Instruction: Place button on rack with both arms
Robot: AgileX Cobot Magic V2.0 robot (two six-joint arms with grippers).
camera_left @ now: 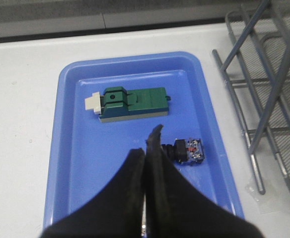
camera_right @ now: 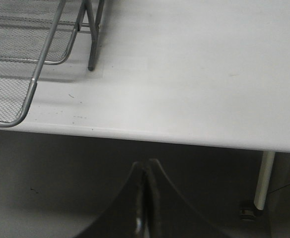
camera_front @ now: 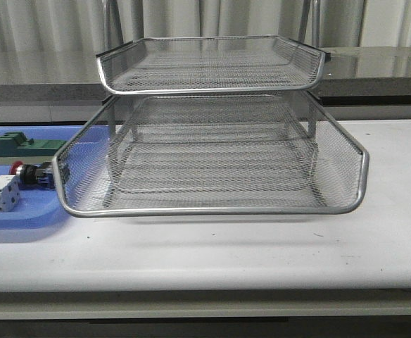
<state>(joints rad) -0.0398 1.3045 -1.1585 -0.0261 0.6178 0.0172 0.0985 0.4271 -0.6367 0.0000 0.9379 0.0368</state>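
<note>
I see my left gripper (camera_left: pixel 147 148) with fingers pressed together, holding nothing. My right gripper (camera_right: pixel 145 171) is also closed and empty, beyond the worktop's edge.

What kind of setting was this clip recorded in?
Probably a lab or test bench rather than a working office: a plain white table holds only a wire-mesh rack and a blue tray of electrical parts, including a red-capped button, with curtains behind.
</note>
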